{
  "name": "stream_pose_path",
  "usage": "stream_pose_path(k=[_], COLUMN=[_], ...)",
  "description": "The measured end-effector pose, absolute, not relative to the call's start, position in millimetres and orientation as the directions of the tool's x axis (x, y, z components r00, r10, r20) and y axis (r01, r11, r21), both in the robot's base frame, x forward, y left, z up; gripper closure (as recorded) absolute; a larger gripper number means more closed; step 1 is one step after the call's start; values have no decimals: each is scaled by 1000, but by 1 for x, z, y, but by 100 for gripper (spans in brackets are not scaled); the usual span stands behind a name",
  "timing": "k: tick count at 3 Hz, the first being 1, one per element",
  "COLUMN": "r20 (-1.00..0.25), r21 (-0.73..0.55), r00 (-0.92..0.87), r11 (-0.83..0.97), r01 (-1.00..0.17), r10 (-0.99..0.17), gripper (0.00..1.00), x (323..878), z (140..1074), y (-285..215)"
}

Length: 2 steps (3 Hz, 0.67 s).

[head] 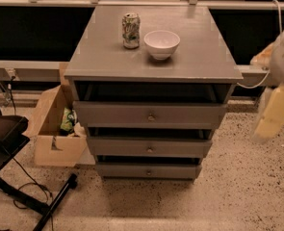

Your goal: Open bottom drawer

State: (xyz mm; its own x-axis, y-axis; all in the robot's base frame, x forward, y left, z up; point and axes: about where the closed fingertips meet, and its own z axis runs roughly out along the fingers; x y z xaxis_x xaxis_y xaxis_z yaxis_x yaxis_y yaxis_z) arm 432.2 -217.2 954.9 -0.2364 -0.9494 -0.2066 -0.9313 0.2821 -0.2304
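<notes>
A grey wooden chest (108,57) stands in the middle of the view with three drawers. The bottom drawer (148,171) is the lowest and narrowest front, with a small round metal knob (148,173). The middle drawer (149,147) and top drawer (150,114) sit above it, each with a knob. My gripper (275,110) hangs at the right edge as a blurred pale yellow shape, level with the upper drawers and well to the right of the chest, touching nothing.
A green-and-white can (131,31) and a white bowl (161,44) stand on the chest top. An open cardboard box (59,131) with items sits on the floor at the chest's left. A black stand and cables (16,177) lie at the lower left. Speckled floor lies in front.
</notes>
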Motion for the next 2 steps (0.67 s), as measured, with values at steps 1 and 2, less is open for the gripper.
stream_pose_path(k=[1, 2], r20=[-231, -236], r21=[-227, -215], r00=[-267, -326], r11=[319, 376], r01=[-920, -901], r10=[-936, -915], gripper=[0, 0], x=[413, 399], z=[906, 844], y=[-215, -213])
